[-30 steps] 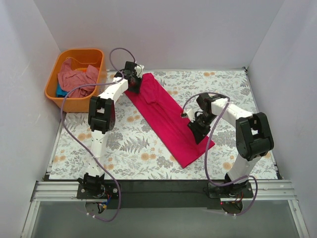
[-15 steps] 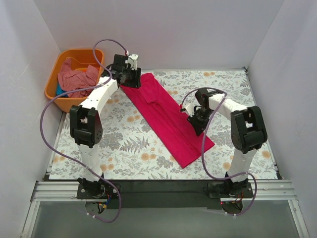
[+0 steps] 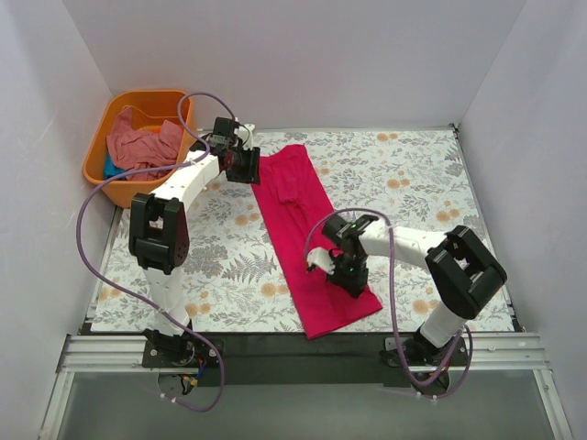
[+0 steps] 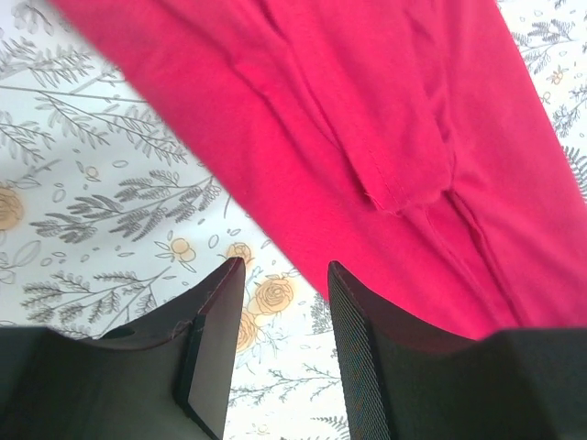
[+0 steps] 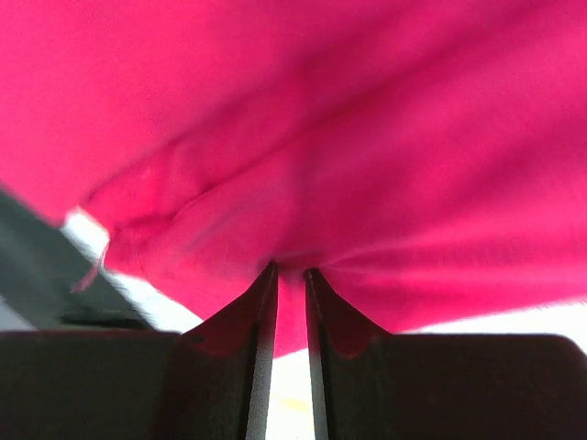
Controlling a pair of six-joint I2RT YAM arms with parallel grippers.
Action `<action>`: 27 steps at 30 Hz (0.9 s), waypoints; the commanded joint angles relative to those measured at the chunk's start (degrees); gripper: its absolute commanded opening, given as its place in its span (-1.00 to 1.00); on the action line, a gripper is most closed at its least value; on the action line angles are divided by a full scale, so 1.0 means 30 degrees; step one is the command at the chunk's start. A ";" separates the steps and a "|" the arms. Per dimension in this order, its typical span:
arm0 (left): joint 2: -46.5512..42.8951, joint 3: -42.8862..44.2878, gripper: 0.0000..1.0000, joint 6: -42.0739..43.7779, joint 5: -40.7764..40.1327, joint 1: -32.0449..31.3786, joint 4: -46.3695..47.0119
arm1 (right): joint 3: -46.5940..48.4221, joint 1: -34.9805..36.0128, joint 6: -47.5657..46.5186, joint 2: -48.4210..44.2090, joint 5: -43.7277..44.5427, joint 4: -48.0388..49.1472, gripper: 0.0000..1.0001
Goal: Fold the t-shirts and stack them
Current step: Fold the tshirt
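The crimson shirt (image 3: 301,215) lies as a long strip, far to near. The right gripper (image 3: 341,268) pinches its near end; the left gripper (image 3: 246,165), fingers apart, hovers beside its far end.

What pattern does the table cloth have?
White table cloth with grey ferns and orange flowers; clearest in the left wrist view.

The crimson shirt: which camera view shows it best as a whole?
The top external view: the crimson shirt shows there from end to end, a long folded strip on the table cloth. The left wrist view shows only one part of it, with seams and folds. The right wrist view shows only blurred cloth, very close.
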 commanded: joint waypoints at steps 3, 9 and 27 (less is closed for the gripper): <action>0.1080 0.0501 -0.21 -0.0180 0.1226 -0.0147 -0.0560 | -0.0027 0.5854 0.1602 -0.0256 -0.2610 0.0082 -0.48; 0.2108 0.1205 -0.25 0.0113 0.2193 -0.0732 -0.0561 | 0.3313 0.6535 0.1578 0.0772 -0.3817 -0.1354 -0.35; 0.8696 0.6413 -0.52 -0.0209 0.1226 -0.0939 0.0261 | 1.8336 -0.4833 0.5178 1.0080 -0.4023 0.0900 -0.51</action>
